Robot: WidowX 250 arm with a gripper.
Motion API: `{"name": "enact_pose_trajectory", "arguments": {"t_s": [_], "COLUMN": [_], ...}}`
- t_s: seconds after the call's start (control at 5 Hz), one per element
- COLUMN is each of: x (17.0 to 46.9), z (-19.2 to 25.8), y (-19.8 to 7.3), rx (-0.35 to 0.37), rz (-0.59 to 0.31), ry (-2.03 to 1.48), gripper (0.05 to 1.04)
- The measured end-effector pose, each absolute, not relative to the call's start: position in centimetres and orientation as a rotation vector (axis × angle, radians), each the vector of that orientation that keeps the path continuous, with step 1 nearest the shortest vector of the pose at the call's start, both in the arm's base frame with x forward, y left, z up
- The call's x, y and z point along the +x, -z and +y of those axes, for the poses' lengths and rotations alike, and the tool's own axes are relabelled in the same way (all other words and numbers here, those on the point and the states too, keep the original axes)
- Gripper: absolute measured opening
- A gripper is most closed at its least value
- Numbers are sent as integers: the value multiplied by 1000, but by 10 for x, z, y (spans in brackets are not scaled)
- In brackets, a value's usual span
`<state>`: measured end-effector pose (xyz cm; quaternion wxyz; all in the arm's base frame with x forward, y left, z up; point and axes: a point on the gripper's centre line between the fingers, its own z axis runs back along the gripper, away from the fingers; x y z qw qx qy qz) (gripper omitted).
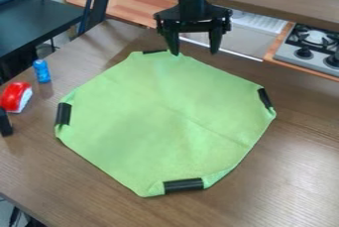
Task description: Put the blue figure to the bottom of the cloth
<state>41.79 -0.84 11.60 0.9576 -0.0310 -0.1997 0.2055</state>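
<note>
Since the blue figure (41, 71) stands off the cloth (162, 117), the whole job lies ahead; the hand (195, 53) hangs wide and empty.

Brown wooden table (285, 171) here, and a green cloth (152, 117) spreads wide across it, black strips at its edges! Over on the left, the blue figure (41, 71) stands near a red-and-white object (16, 97), dark item (5, 123) just beside that.

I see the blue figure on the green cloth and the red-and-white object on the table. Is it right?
Not quite: the camera view shows the blue figure on the table, beside the green cloth. The red-and-white object is indeed on the table.
</note>
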Motion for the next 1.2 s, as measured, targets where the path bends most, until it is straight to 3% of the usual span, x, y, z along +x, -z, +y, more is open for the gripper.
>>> {"name": "enact_pose_trajectory", "arguments": {"t_s": [0.4, 0.6, 1.0, 1.2], "x": [416, 412, 400, 385], "z": [-9, 18, 112, 154], "y": [-99, -93, -94, -94], "rx": [-51, -22, 41, 22], "rz": [-362, -362, -397, -385], "ry": [-422, -549, -818, -910], "gripper": [1001, 1001, 1001, 1001]}}
